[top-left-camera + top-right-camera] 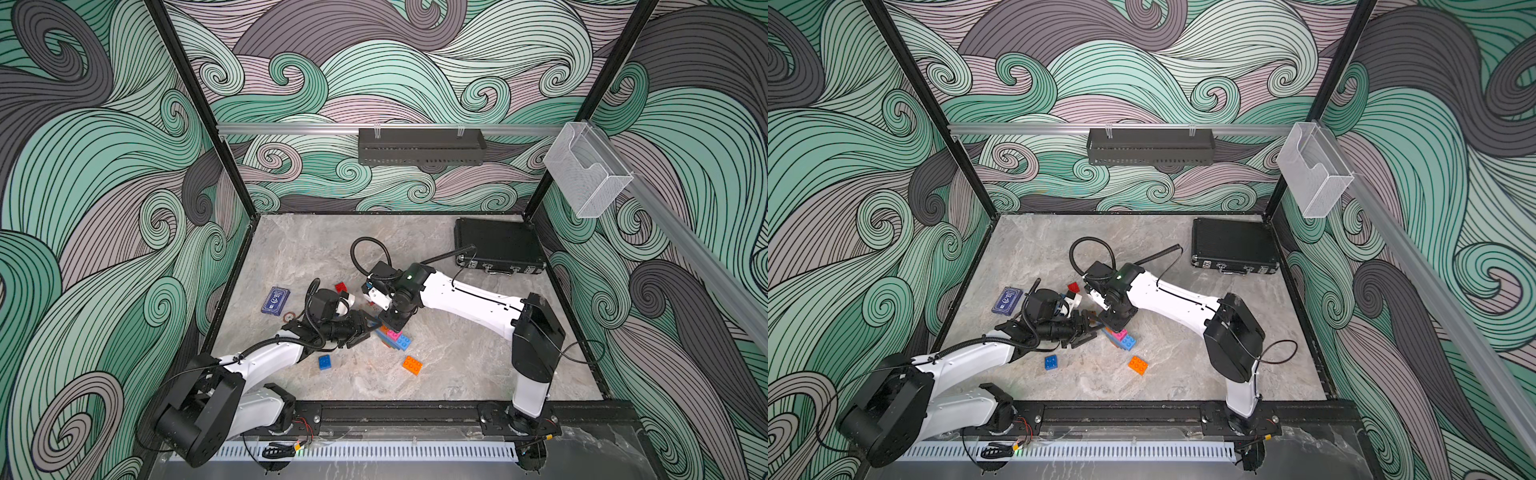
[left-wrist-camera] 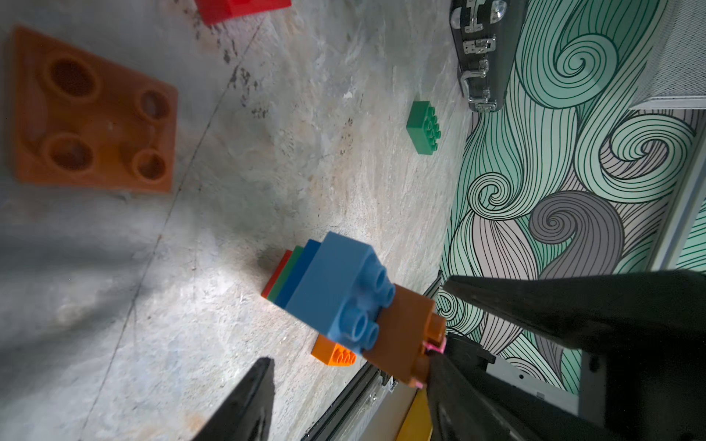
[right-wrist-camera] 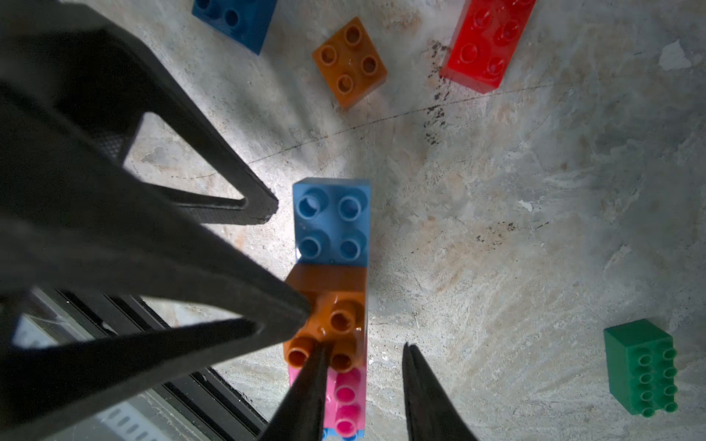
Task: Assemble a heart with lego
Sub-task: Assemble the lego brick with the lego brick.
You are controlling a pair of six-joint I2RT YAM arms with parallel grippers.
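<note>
Two hands crowd one small stack [image 1: 397, 337], which stands on the tabletop [image 1: 457, 374] just toward 6 o'clock of its middle in both top views. The right hand [image 3: 363, 349], poised over it from 12 o'clock, has its jaws drawn in close and grips nothing that I can see. One finger [image 3: 309, 393] lies across the studs of the top orange brick [image 3: 336, 301]; the other hangs off its side. The left hand [image 1: 372, 328] reaches in from 9 o'clock with jaws apart: one finger [image 3: 263, 294] meets that orange brick, and the other stands clear beside the light blue brick [image 3: 331, 221].

If the right hand presses down here, I judge the push lands off-centre. The orange brick may seat crooked, or the whole stack may tip, since the left hand braces one side only. A finger between studs could also slip, or wedge and lift the brick. The hands are near enough to knock each other. A toppled stack could scatter the loose dark blue brick [image 1: 324, 362] at its 8 o'clock, the loose orange brick [image 1: 412, 365] at 5 o'clock and the red brick [image 1: 341, 286] at 10 o'clock.
</note>
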